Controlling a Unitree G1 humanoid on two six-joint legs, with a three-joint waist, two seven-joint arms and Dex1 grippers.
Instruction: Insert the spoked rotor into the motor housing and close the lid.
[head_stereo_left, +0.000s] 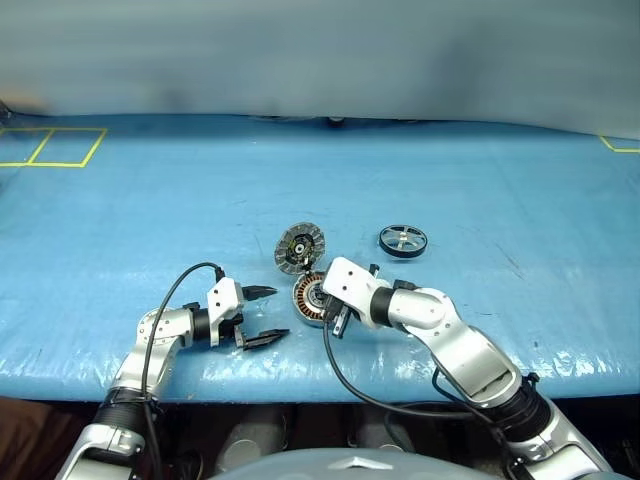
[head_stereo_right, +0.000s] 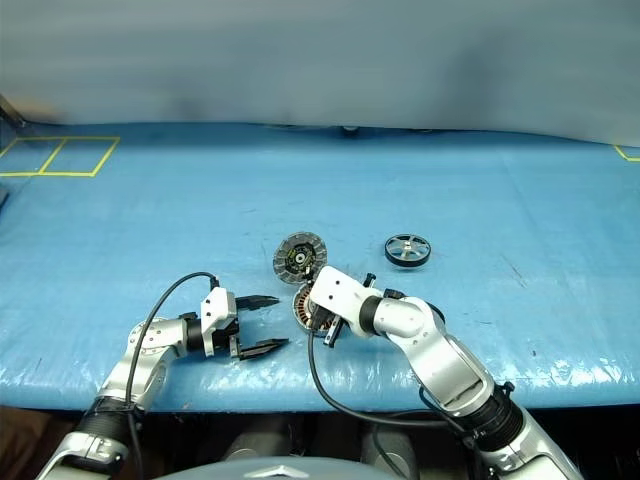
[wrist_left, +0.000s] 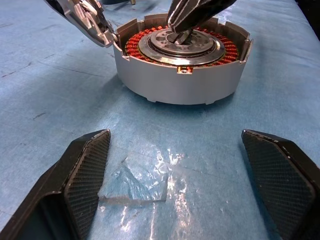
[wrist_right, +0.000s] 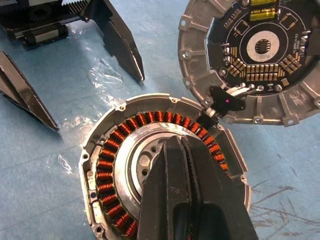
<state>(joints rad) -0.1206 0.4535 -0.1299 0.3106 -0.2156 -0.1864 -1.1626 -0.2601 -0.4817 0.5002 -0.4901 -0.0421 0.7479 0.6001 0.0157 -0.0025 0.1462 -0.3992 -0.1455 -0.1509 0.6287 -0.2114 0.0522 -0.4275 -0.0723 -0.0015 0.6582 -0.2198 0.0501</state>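
Black right hand (wrist_right: 182, 150) fingers pressed together over motor housing (wrist_left: 182, 65) centre; left hand (head_stereo_left: 262, 316) wide, empty.

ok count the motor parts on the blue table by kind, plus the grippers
motor housing: 1
lid, swung open: 1
spoked rotor: 1
grippers, left gripper and right gripper: 2
total: 5

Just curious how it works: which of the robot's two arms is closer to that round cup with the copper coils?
The right. Its gripper, jaws shut, hovers right over the motor housing; the left gripper waits open beside it.
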